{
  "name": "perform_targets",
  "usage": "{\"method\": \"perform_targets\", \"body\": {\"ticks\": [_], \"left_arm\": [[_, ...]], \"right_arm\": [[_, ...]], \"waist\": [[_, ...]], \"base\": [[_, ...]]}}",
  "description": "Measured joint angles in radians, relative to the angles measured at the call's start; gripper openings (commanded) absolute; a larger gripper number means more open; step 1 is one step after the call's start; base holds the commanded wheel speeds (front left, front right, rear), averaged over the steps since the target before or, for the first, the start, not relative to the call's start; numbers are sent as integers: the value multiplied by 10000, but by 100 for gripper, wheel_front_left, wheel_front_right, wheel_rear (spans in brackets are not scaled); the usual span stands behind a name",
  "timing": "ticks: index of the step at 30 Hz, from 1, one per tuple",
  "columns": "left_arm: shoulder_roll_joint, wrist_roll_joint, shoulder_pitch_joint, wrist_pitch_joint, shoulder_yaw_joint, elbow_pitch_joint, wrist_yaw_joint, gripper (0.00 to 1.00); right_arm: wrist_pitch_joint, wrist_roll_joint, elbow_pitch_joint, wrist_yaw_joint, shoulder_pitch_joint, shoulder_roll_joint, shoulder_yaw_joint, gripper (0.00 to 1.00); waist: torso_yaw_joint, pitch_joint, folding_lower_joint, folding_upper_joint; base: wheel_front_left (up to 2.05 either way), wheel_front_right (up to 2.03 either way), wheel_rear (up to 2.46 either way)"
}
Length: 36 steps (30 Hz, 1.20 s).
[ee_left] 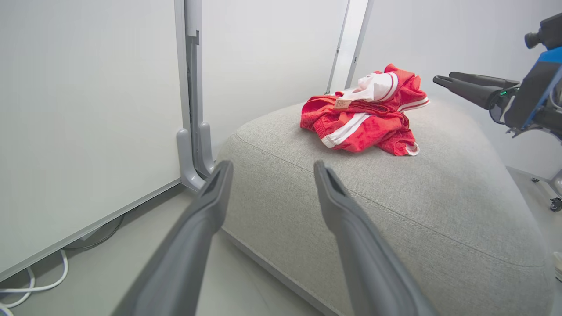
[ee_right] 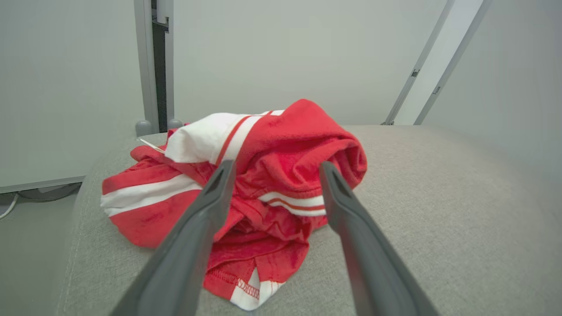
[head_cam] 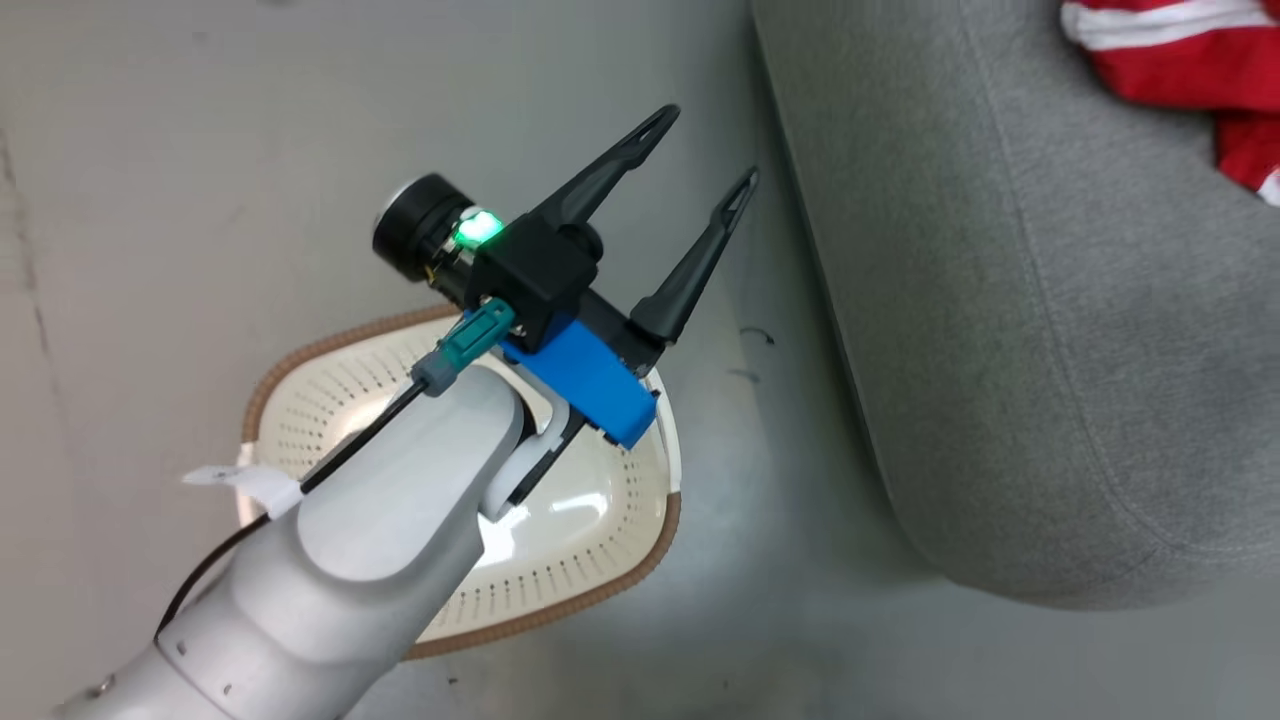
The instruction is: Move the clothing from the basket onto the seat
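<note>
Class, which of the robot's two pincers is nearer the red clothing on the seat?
The right pincer: open, it frames the clothing lying on the seat, while the left pincer hangs off the seat, near the basket.

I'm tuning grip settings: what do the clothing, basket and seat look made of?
Clothing: soft matte knit fabric, probably; it crumples in folds, with stitched hems. Basket: glossy hard plastic, judging by moulded perforations and glare; its brown rim looks woven, perhaps imitation. Seat: matte woven upholstery over padding, seemingly; heathered grey, seamed, rounded.
</note>
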Motion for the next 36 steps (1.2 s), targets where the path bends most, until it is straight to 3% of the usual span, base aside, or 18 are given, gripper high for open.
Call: {"method": "perform_targets", "body": {"ticks": [10,22,27,36], "left_arm": [[46,69,1778,-25,1664,-408,270,100],[-184,1018,4236,-36,4993,-1396,514,100],[-508,1429,5162,-36,6297,-1624,326,100],[-1093,2128,6366,-38,7806,-1751,-79,100]], "right_arm": [[-2,307,-1820,0,1721,734,999,100],[-2,591,-3246,-2,3078,1465,3022,100],[0,614,-3563,0,3448,1753,3651,100],[-2,405,-4109,-2,4338,2190,3680,100]], "waist": [[314,-1655,-1,0],[1191,-3183,-2,0],[1538,-3659,-3,0],[1970,-4308,-2,0]], "base": [[0,0,0],[0,0,0],[0,0,0],[0,0,0]]}}
